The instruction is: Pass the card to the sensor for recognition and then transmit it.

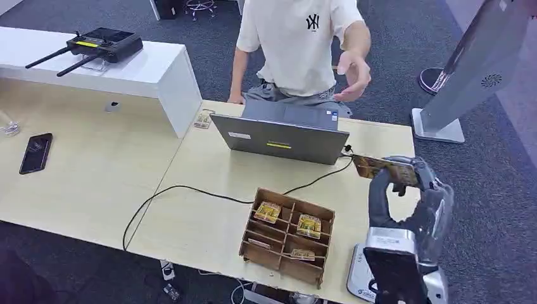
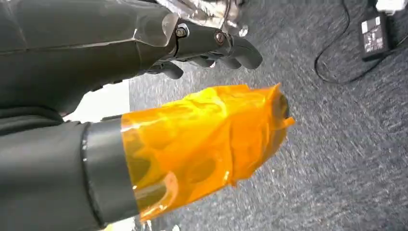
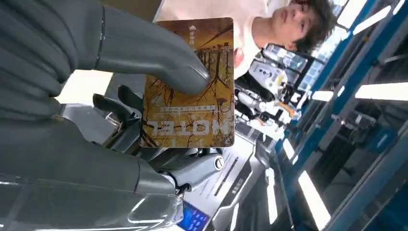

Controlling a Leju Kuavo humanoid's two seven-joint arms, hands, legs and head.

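The right hand [image 1: 405, 183] has a grey ribbed cover, a thick smooth grey thumb [image 3: 144, 57] and darker fingers [image 3: 115, 103], with a round silver screw at a finger joint. A clear shiny film wraps the wrist above a silver block and a black panel. The left hand [image 2: 192, 62] is dark grey with small screws; crinkled orange film [image 2: 202, 144] wraps its thumb.
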